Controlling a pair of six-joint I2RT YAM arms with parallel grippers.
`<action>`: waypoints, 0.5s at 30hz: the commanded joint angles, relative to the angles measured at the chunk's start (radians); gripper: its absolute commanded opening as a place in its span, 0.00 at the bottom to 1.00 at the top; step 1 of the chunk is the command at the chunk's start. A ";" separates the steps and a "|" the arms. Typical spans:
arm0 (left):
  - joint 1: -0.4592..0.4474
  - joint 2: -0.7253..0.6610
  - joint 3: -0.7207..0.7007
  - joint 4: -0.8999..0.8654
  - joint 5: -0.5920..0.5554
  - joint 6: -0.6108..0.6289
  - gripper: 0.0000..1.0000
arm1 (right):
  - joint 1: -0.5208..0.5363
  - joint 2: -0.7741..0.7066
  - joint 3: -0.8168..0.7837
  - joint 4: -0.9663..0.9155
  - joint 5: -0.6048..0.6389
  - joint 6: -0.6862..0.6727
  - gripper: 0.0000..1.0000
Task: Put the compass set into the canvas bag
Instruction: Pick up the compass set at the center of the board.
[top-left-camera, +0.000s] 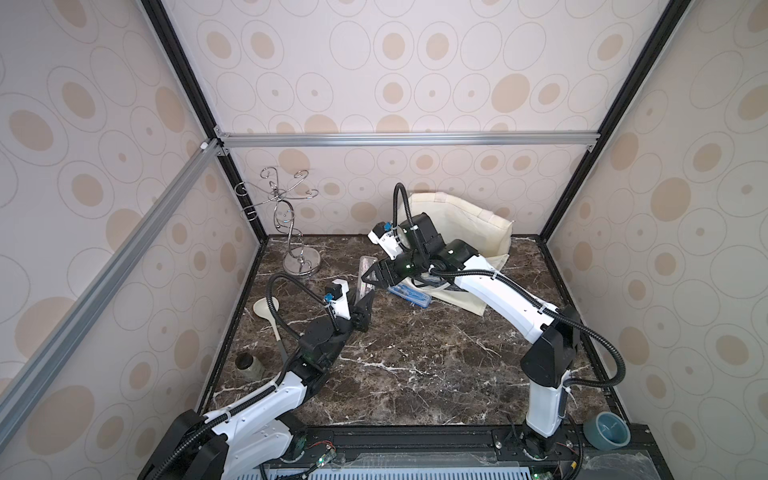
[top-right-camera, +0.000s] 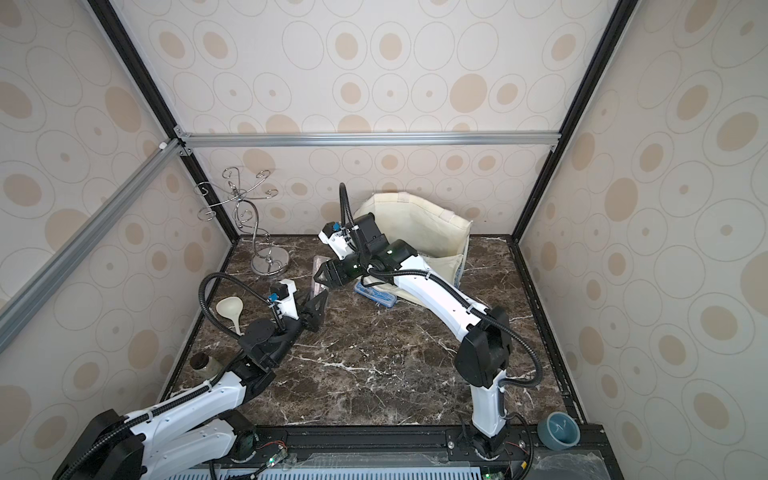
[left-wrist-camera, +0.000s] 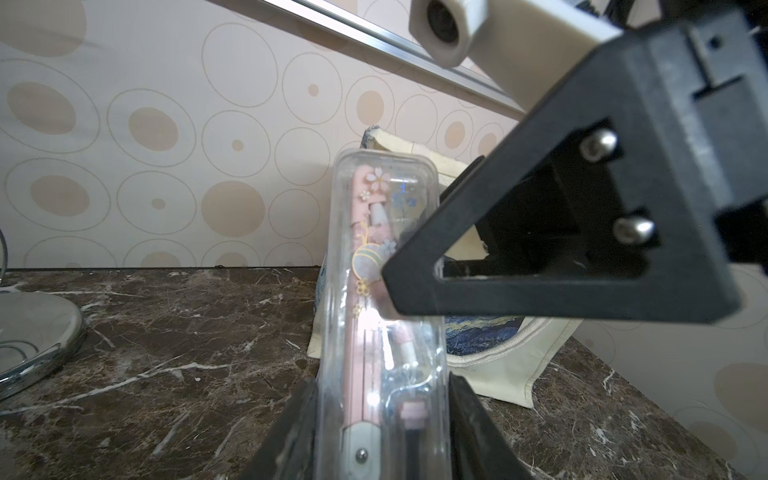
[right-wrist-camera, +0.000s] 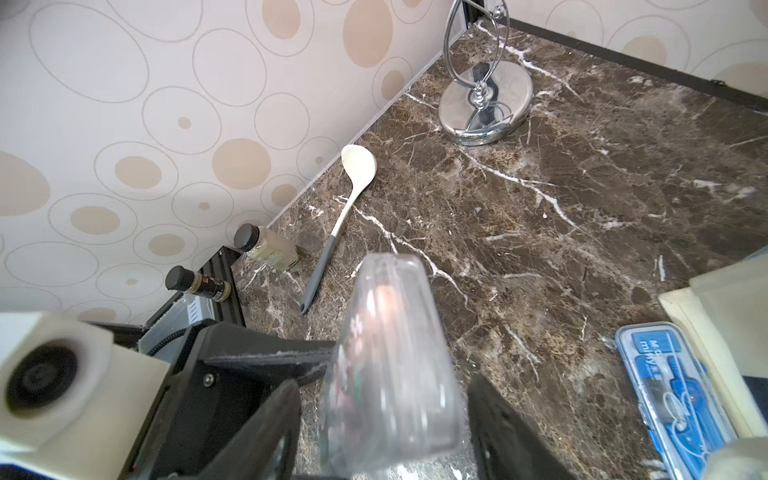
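Note:
The compass set (top-left-camera: 365, 266) (top-right-camera: 319, 266) is a clear plastic case with a pink compass inside (left-wrist-camera: 382, 199). It stands on end, tilted, above the marble table. My left gripper (top-left-camera: 362, 303) (top-right-camera: 316, 301) (left-wrist-camera: 382, 386) is shut on its lower end. My right gripper (top-left-camera: 366, 277) (top-right-camera: 319, 277) (right-wrist-camera: 384, 386) straddles its upper end (right-wrist-camera: 390, 332), open, with a gap showing between each finger and the case. The canvas bag (top-left-camera: 465, 220) (top-right-camera: 415, 224) lies slumped at the back right behind the right arm. Its blue print (left-wrist-camera: 478, 332) faces the left wrist view.
A blue compass case (top-left-camera: 409, 296) (right-wrist-camera: 673, 386) lies on the marble beside the bag's front flap. A chrome hook stand (top-left-camera: 297, 266) is at the back left, with a white spoon (top-left-camera: 266, 311) and a jar (top-left-camera: 249, 365) along the left wall. A teal bowl (top-left-camera: 606, 430) sits at the front right.

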 joint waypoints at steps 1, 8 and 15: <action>-0.004 -0.014 0.002 0.065 0.019 0.013 0.41 | 0.003 0.021 0.023 0.030 -0.041 0.027 0.56; -0.005 -0.004 -0.002 0.083 0.032 0.003 0.41 | 0.004 0.026 0.017 0.059 -0.074 0.044 0.41; -0.005 -0.007 -0.003 0.076 0.027 0.004 0.42 | 0.003 0.033 0.011 0.080 -0.113 0.065 0.26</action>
